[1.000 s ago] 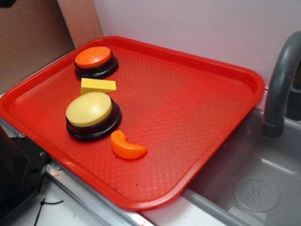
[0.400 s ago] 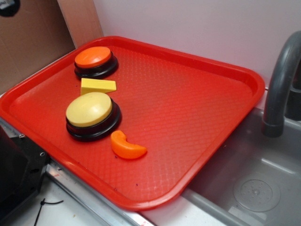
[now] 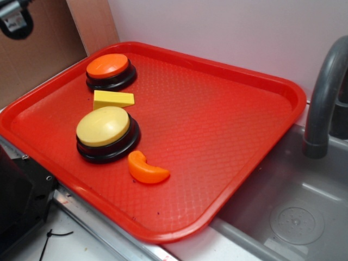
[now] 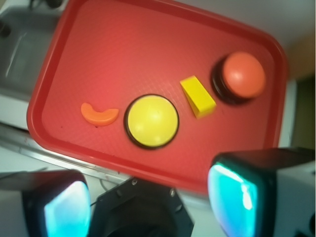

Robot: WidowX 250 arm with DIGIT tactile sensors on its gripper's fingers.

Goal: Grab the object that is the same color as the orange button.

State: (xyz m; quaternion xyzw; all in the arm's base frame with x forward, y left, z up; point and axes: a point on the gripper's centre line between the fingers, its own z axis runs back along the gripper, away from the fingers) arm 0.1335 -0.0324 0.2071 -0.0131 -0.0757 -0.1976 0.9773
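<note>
Your gripper (image 4: 143,197) hangs high above the tray (image 4: 148,29), jaws spread wide and empty, to survey everything; the orange crescent (image 4: 99,114) lies just beside the yellow button (image 4: 151,121), well apart from the orange button (image 4: 242,75).

White wall (image 3: 228,27) behind, cardboard (image 3: 38,60) left, grey sink (image 3: 293,206) w/ faucet (image 3: 323,98).
</note>
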